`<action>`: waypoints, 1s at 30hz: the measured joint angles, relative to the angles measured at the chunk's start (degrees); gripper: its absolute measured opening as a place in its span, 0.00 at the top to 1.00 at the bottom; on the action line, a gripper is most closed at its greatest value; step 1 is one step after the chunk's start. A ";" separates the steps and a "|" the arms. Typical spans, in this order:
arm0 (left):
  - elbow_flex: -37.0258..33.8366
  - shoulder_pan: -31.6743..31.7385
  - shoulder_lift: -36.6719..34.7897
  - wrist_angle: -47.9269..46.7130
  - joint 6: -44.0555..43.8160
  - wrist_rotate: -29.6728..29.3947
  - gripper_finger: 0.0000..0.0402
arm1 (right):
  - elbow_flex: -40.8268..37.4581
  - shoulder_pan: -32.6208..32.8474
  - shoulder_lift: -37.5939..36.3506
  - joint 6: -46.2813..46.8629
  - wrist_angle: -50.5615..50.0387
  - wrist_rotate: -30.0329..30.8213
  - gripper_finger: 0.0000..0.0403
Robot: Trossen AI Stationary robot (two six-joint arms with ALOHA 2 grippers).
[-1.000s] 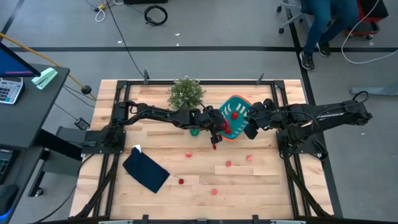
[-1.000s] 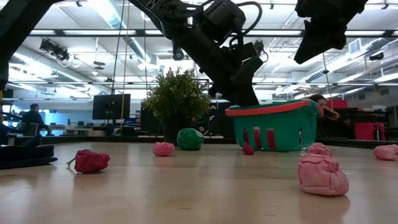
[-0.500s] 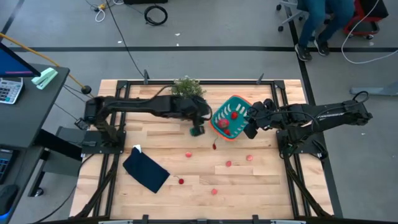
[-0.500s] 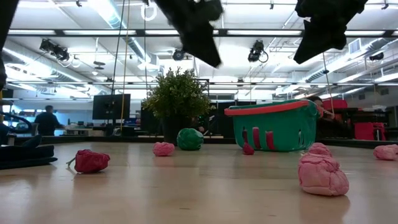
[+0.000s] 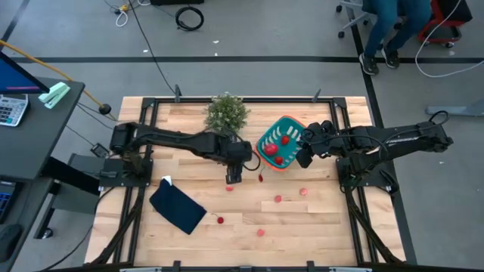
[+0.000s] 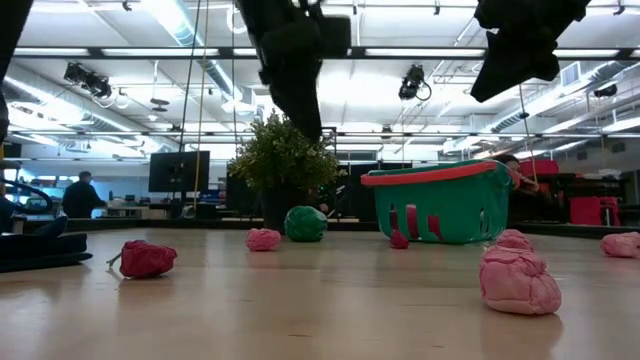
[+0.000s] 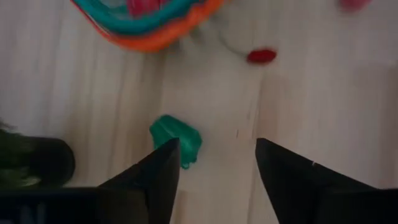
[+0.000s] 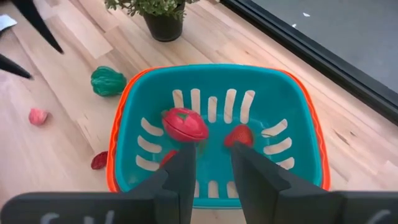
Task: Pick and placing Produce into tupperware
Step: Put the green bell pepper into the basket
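The teal tupperware basket (image 5: 292, 122) with an orange rim (image 8: 116, 140) stands on the table at the far right, holding three red produce pieces (image 8: 185, 124). My right gripper (image 8: 212, 177) hovers open above its near-right side. My left gripper (image 5: 234, 176) hangs open over the table left of the basket and points steeply down. Nothing is between its fingers (image 7: 155, 180). The green produce (image 7: 176, 140) lies on the table just ahead of one fingertip. A red chili (image 7: 261, 56) lies by the basket. Several pink and red pieces (image 5: 277, 199) are scattered nearer the front.
A potted green plant (image 5: 226, 113) stands at the far edge, left of the basket. A dark navy cloth (image 5: 178, 208) lies at the near left. Large pink pieces (image 6: 517, 280) sit close to the low camera. Black frame rails (image 5: 144, 113) border the table.
My left gripper has come away from the basket's left rim. It has risen, gone toward the table's left, then come toward the near edge, tipping more steeply down. It now hangs by the green produce. The basket and my right gripper have kept still.
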 joint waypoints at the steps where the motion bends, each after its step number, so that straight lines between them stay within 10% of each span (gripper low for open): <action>1: -0.02 0.08 0.98 -0.65 -0.38 -0.44 0.44 | 0.00 0.00 0.00 0.00 -0.02 0.02 0.73; 30: -0.02 9.20 13.07 4.16 4.92 -5.40 0.36 | -0.02 0.00 0.00 -1.51 -0.09 0.27 0.73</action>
